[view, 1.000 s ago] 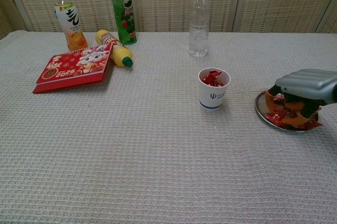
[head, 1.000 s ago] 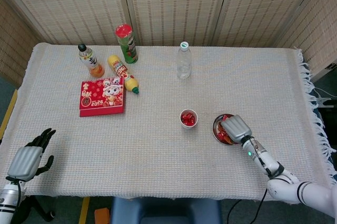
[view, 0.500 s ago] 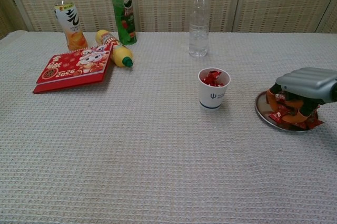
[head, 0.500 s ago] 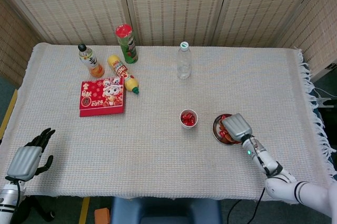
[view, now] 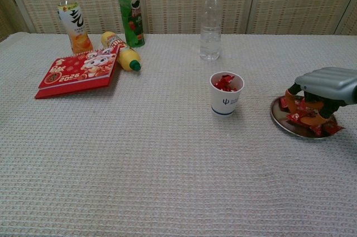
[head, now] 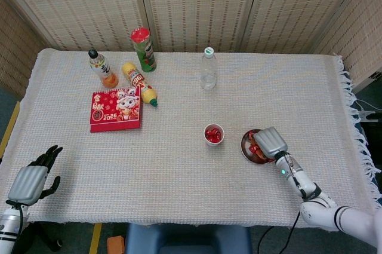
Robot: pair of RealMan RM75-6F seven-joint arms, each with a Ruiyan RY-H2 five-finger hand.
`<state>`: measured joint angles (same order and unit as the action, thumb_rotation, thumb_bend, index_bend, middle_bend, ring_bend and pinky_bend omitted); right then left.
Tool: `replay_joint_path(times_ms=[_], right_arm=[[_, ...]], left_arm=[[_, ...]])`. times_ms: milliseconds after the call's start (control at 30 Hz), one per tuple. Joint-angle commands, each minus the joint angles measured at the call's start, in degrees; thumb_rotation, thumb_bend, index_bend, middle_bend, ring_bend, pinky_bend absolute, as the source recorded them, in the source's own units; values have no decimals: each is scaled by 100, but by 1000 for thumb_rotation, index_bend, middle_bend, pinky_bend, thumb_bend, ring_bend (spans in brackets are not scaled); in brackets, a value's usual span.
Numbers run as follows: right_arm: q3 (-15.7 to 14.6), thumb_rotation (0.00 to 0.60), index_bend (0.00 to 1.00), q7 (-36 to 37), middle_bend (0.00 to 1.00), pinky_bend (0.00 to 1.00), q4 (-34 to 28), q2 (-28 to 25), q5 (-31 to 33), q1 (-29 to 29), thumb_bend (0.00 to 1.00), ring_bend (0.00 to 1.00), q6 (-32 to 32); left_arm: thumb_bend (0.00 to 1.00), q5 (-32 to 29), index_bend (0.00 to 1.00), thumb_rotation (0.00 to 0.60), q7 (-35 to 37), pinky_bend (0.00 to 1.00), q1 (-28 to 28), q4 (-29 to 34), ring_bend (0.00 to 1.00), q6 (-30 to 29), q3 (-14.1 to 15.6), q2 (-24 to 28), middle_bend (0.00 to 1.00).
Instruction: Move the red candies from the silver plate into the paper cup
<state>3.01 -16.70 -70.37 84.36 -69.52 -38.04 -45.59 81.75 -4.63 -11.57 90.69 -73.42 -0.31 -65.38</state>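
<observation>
The silver plate [head: 244,144] [view: 276,117] lies right of centre with a heap of red candies [head: 258,154] [view: 303,118] on it. My right hand [head: 270,141] [view: 328,83] hovers low over the plate, its fingers curled down into the heap; whether they pinch a candy is hidden. The white paper cup [head: 213,134] [view: 226,95] stands upright just left of the plate and holds some red candies. My left hand [head: 31,181] hangs at the table's near left corner, fingers apart and holding nothing.
At the back stand a clear water bottle [head: 208,69], a green crisp tube [head: 144,49] and an orange drink bottle [head: 102,69]. A yellow bottle [head: 139,83] lies beside a red booklet [head: 116,108]. The table's fringed right edge [head: 357,122] is near the plate.
My right hand has shifted a little to the right and risen slightly over the plate. The left hand and the cup have stayed put.
</observation>
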Motion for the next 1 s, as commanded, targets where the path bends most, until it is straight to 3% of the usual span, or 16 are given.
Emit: replay_joint_path(times_ms=[33, 267, 500, 700, 1000], right_arm=[[25, 600, 680, 38, 963, 1000, -34, -28, -15, 2, 375, 855, -25], [171, 600, 680, 305, 963, 1000, -193, -117, -108, 9, 375, 855, -202], [482, 600, 680, 1041, 963, 1000, -728, -433, -390, -22, 375, 857, -494], [685, 600, 680, 1246, 963, 1000, -1112, -551, -513, -177, 374, 858, -551], [960, 600, 680, 1172, 963, 1000, -1296, -261, -426, -615, 374, 860, -380]], left_arm=[[478, 5, 0, 600, 0, 379, 0, 1, 152, -2, 1, 1, 3], [479, 8, 0, 600, -1, 379, 2, 4, 152, -7, 2, 1, 3], [479, -4, 0, 600, -11, 379, -8, -2, 152, 14, -1, -9, 3], [479, 5, 0, 600, -20, 380, -5, 7, 152, 9, 5, -10, 3], [479, -1, 0, 600, 38, 380, 0, 4, 152, 0, -4, 17, 3]])
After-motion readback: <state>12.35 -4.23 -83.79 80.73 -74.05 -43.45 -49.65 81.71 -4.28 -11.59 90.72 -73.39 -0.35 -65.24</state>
